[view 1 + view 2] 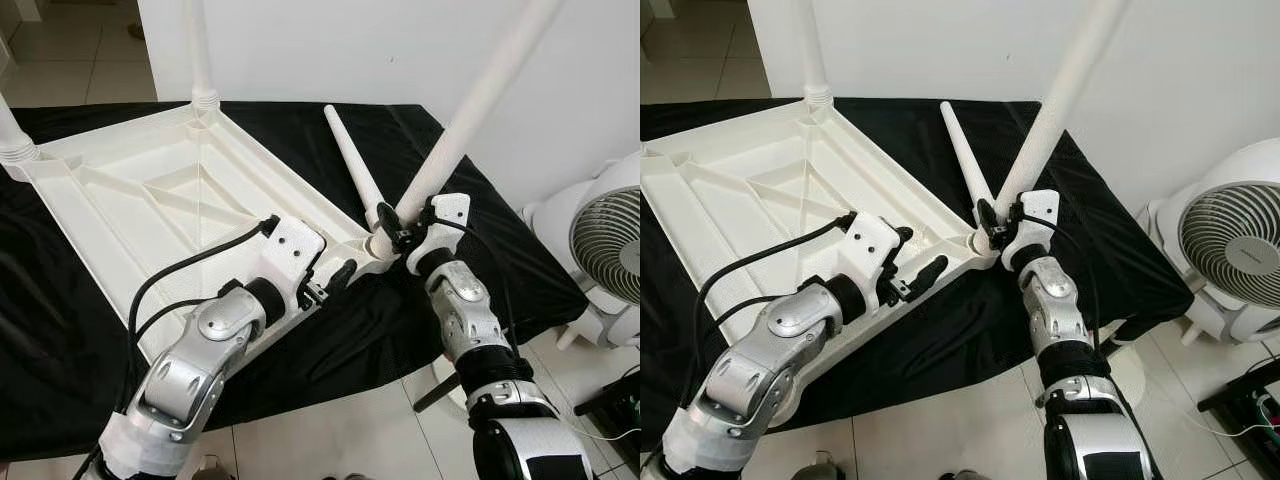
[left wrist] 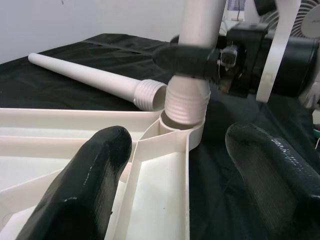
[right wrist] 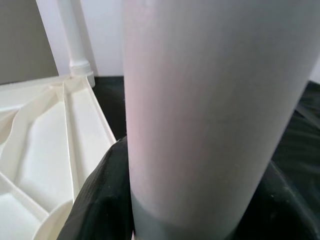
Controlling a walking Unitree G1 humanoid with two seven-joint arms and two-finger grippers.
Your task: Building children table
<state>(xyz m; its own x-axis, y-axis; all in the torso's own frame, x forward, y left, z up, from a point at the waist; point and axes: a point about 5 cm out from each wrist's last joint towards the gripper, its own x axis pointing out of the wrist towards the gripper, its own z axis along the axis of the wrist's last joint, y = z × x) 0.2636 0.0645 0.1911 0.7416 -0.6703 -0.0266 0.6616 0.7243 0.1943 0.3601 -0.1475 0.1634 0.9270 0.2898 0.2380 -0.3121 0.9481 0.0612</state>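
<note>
The white plastic tabletop [image 1: 150, 190] lies upside down on a black cloth. Two legs stand screwed in, one at the far corner [image 1: 200, 50] and one at the left corner [image 1: 10, 140]. My right gripper [image 1: 395, 225] is shut on a third leg [image 1: 480, 100], which leans up to the right. That leg's threaded end is just over the near right corner socket [image 2: 185, 132]. My left gripper [image 1: 335, 278] is open just short of that corner, its fingers [image 2: 95, 170] either side of the tabletop's rim. A loose leg [image 1: 350, 165] lies on the cloth beyond the socket.
A white floor fan [image 1: 610, 240] stands on the tiles to the right of the table. A white wall runs close behind the table. The black cloth [image 1: 60, 340] hangs over the near edge, above the tiled floor.
</note>
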